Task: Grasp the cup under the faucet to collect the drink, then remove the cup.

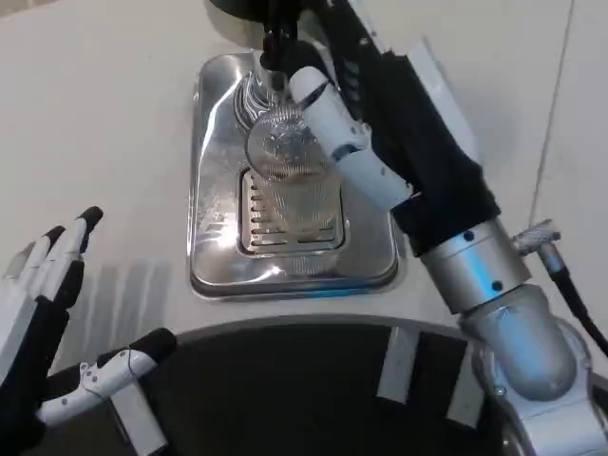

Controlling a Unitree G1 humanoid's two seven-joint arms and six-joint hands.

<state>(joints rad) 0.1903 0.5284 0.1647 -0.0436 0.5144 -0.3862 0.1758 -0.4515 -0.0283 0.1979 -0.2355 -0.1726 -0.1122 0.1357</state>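
A: Step? Where's the cup (pixel 285 152)?
B: Collecting. Cup sits over the drip tray (pixel 214 104), right below the faucet (pixel 273 43). Right hand (pixel 347 142) is open above it. Left hand (pixel 43 285) off the tray's left, fingers spread, holding nothing.
A: Next?
B: Probably grasp it, then lift it level, clear of the faucet.

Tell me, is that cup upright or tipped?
Upright: the cup stands on the tray under the faucet, its rim facing up, with the right hand open above it.

Clear ribbed cup (pixel 285 152) below white fingers (pixel 323 114); below them, shiny silver slotted drip tray (pixel 214 256) on white worktop (pixel 95 114).
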